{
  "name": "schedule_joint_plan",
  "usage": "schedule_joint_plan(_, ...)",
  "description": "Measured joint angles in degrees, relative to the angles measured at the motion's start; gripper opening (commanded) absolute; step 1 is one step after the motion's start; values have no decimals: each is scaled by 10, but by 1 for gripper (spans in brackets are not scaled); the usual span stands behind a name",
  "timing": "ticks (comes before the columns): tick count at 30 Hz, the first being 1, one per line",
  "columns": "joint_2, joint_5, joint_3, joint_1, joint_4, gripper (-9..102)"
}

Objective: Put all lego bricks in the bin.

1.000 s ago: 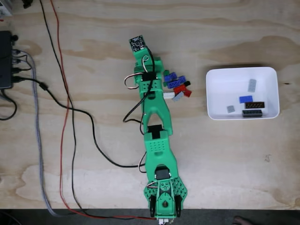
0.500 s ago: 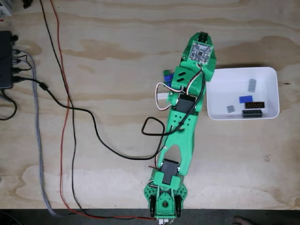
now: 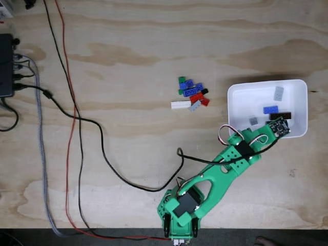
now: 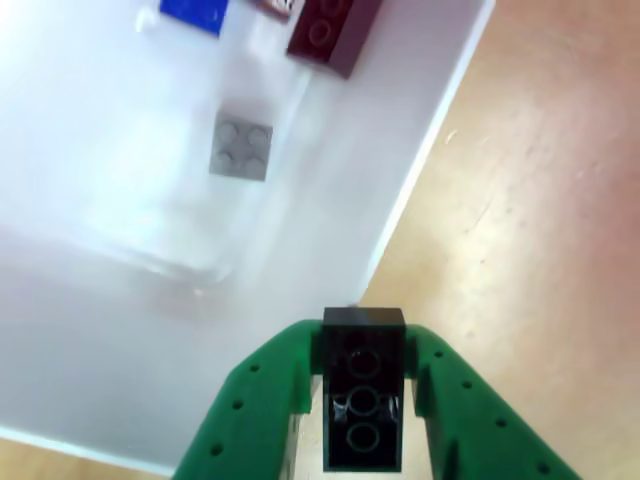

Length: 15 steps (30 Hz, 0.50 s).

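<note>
The fixed view looked straight down from high above the worktop [image 3: 102,31], taking in the whole arm and the bin [image 3: 241,92]. The other view sat close behind the hand [image 4: 362,400], facing down over the bin's [image 4: 100,330] near corner. Both shared that bin's interior and its grey brick [image 3: 252,120] [image 4: 241,146].

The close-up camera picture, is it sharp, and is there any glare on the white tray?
Other view: the shallow white plastic bin is washed out and smeared by glare; the small grey brick looks soft, while the black brick in the green pincer is clearer. Fixed view: evenly lit, the bin bright but readable.
</note>
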<state>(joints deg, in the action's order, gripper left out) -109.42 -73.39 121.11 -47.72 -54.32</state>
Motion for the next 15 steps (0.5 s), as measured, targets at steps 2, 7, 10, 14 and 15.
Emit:
schedule_joint_plan(2, -5, 1, -4, 7, 4, 0)
schedule_joint_plan(7, -6, 4, -88, 19, -36, 0)
schedule_joint_plan(10, 0, 2, -156, 38, -54, 0)
schedule_joint_plan(14, 11, -2, -210, 38, -36, 0)
schedule_joint_plan(15, 11, -15, -192, 36, -7, 2)
